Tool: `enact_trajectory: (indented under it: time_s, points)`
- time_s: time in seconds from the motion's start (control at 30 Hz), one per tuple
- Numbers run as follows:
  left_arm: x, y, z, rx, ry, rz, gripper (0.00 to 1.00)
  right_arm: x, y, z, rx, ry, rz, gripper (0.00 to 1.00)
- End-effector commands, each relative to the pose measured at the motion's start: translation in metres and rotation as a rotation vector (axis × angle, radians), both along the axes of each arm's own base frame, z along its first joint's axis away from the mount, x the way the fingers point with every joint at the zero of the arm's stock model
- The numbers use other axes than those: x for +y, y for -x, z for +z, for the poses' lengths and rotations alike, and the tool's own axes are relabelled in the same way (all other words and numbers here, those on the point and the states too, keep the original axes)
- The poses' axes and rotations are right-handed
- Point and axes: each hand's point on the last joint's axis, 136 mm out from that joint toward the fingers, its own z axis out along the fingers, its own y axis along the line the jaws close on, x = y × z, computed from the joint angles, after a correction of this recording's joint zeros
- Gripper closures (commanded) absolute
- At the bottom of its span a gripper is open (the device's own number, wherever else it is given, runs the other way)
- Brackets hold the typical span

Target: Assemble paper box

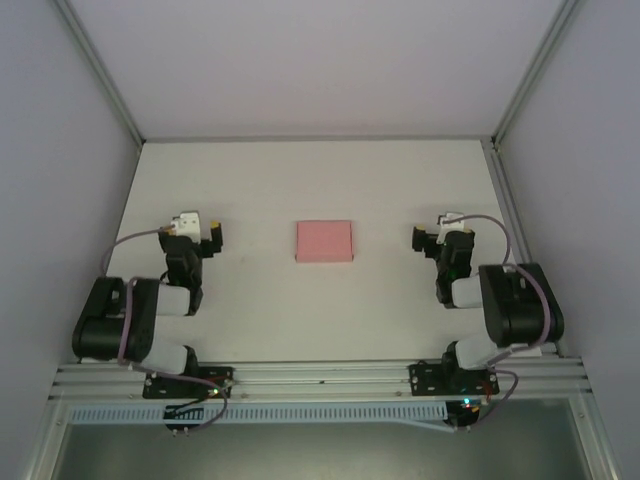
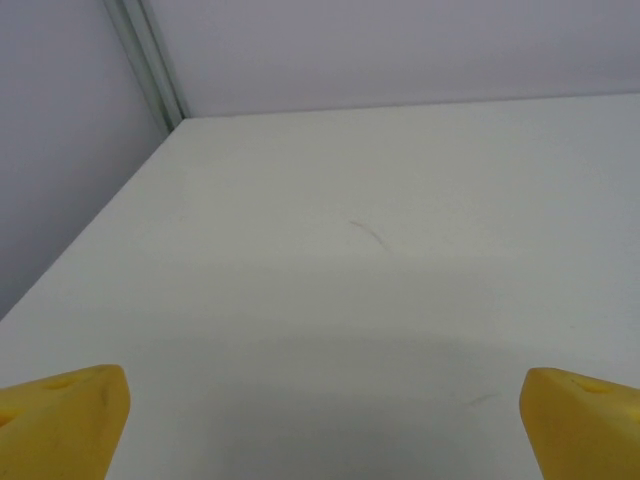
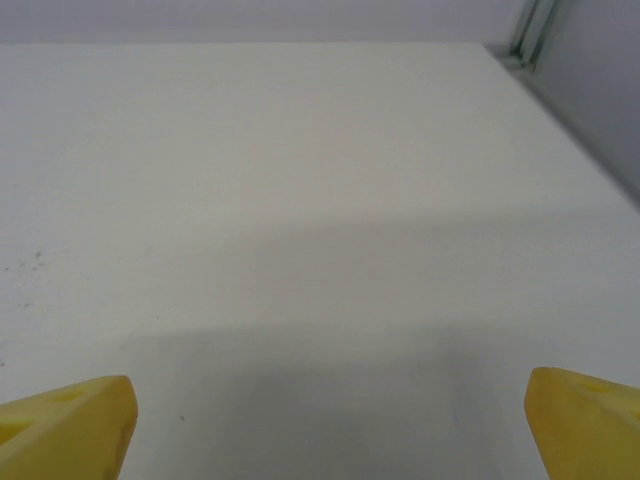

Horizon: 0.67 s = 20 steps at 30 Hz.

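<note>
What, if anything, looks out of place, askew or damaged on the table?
Nothing stands out. The paper box lies flat mid-table, almost square to the edges. The left tool and right tool are open, apart from it. Faint scuffs mark the table.

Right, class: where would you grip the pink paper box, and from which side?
Probably its left edge, approached low from the left: the paper box lies flat on the table, too thin to pinch from above, and the open left gripper sits on that side.
</note>
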Motion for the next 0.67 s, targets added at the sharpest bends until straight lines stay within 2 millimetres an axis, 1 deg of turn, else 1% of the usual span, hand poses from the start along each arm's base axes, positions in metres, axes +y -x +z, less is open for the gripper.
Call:
enact_trajectory:
  time_s: [0.0, 0.03, 0.07, 0.17, 0.23, 0.63]
  points:
    - [0.0064, -0.0074, 0.0175, -0.084, 0.037, -0.013, 0.00, -0.0094, -0.0146, 0.0292, -0.092, -0.096, -0.019, 0.00]
    - [0.0023, -0.0065, 0.0173, -0.095, 0.026, -0.033, 0.00, -0.0045, -0.0173, 0.0313, -0.126, -0.077, 0.005, 0.00]
    - [0.0009, -0.0073, 0.0176, -0.094, 0.026, -0.038, 0.00, -0.0037, -0.0169, 0.0333, -0.150, -0.078, 0.008, 0.00]
    - [0.0009, -0.0072, 0.0172, -0.091, 0.028, -0.039, 0.00, -0.0026, -0.0176, 0.0286, -0.088, -0.074, 0.009, 0.00]
    - [0.0007, -0.0072, 0.0173, -0.092, 0.026, -0.040, 0.00, -0.0014, -0.0173, 0.0305, -0.117, -0.068, 0.017, 0.00]
    - [0.0007, -0.0072, 0.0174, -0.093, 0.026, -0.039, 0.00, -0.0007, -0.0175, 0.0292, -0.101, -0.069, 0.020, 0.00]
